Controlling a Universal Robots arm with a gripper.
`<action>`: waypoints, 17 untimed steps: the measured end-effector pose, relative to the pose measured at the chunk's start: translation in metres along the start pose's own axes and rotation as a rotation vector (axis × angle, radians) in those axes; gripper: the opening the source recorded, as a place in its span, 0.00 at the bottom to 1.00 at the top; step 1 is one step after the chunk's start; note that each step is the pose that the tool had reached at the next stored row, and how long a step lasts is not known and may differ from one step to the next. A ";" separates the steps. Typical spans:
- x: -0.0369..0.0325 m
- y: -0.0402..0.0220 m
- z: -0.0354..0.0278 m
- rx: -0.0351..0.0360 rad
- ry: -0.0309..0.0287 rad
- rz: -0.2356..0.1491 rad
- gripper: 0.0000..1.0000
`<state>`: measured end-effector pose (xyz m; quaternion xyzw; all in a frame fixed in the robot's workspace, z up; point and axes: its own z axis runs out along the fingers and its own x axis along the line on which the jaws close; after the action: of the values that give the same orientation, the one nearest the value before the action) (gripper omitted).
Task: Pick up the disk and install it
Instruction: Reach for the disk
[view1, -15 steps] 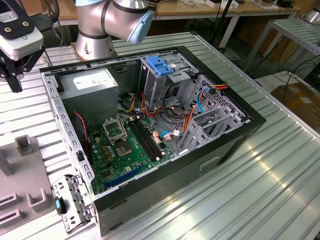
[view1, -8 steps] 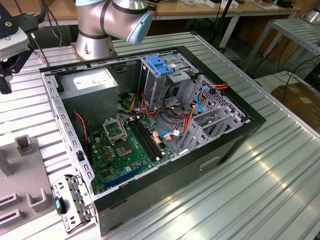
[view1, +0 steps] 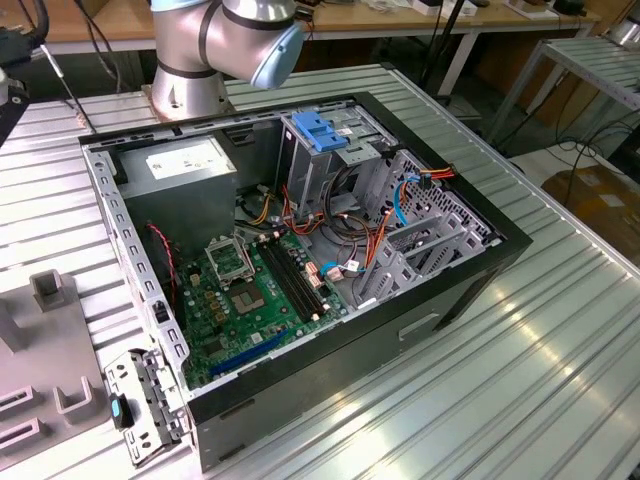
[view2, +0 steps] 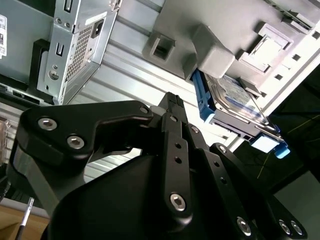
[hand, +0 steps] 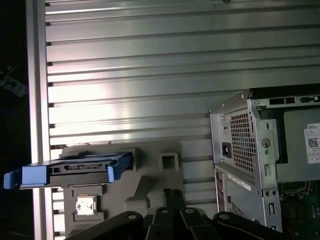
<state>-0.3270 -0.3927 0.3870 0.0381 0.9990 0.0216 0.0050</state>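
Resting in a grey fixture (view2: 215, 50), the disk (view2: 232, 96) is partly hidden.

I'm counting one robot arm (view1: 230, 40), and it is carrying one gripper (view2: 172, 100). Two ribbed metal tables are standing here: the near table (view1: 520, 390) and the far table (view1: 600, 55), off at two o'clock in the exterior view. One open computer case (view1: 450, 290) is lying on its side on the near table. Inside it I'm seeing one green motherboard (view1: 235, 320), one grey power supply box (view1: 185, 160) toward eleven o'clock, and one blue handle (view1: 320, 130) at twelve. One hinged metal bracket (view1: 140, 410) is standing open at seven o'clock of the case. One grey fixture (hand: 147, 182) is holding one disk (hand: 75, 170) and one small square chip (hand: 83, 206).
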 end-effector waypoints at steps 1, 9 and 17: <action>0.0013 0.0000 0.0000 0.0001 0.0001 0.000 0.11; 0.0199 0.0000 0.0000 0.0000 0.0001 0.000 0.11; 0.0465 0.0016 -0.0001 -0.0001 0.0001 0.000 0.11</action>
<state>-0.3733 -0.3876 0.3867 0.0381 0.9990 0.0217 0.0050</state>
